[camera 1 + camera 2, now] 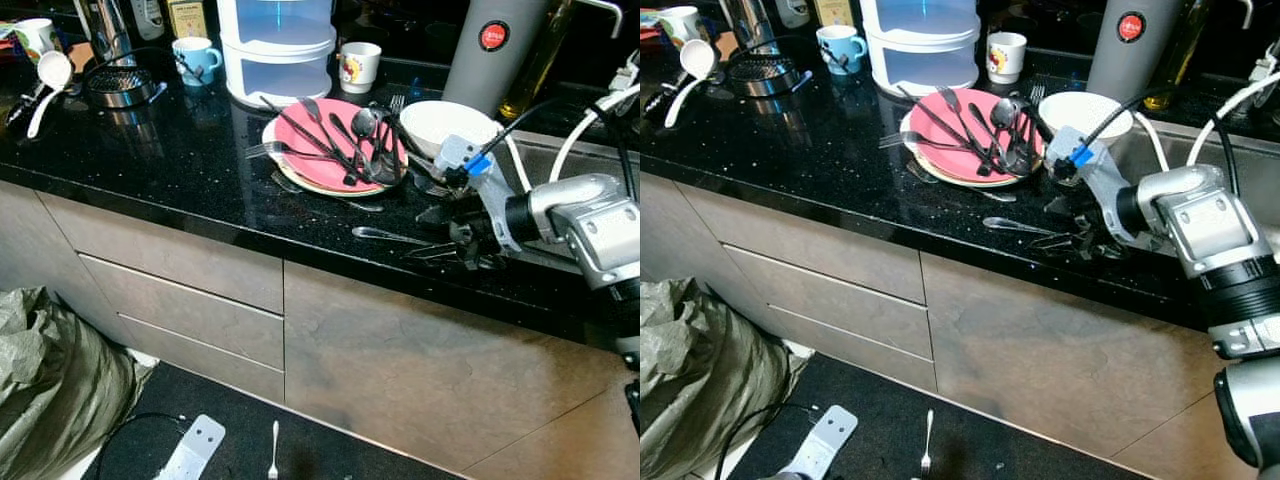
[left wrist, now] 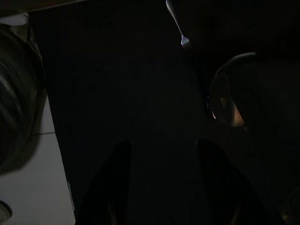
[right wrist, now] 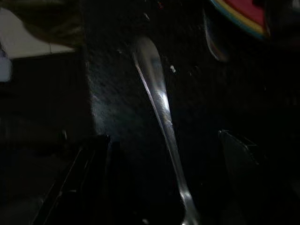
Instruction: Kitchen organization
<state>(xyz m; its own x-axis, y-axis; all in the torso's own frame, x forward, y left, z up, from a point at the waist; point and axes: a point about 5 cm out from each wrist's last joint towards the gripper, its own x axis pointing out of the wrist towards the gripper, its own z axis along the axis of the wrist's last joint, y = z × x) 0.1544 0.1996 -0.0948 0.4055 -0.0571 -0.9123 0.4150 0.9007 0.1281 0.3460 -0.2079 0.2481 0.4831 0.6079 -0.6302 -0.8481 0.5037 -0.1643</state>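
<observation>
A silver spoon (image 1: 385,236) lies on the black counter (image 1: 180,170) close to its front edge. My right gripper (image 1: 434,234) is down at the counter, open, with one finger on each side of the spoon's handle (image 3: 159,101) and not closed on it. Behind it a pink plate (image 1: 300,150) holds several dark forks and spoons, with a white bowl (image 1: 445,122) beside it. My left gripper (image 2: 161,187) hangs open over the dark floor mat. A fork (image 1: 273,450) lies on that mat.
At the back of the counter stand a blue mug (image 1: 195,58), a white mug (image 1: 359,66), a stacked plastic container (image 1: 277,50), a grey flask (image 1: 490,50) and a wire basket (image 1: 122,85). A sink rim (image 1: 560,150) is to the right. A green sack (image 1: 50,380) sits on the floor at the left.
</observation>
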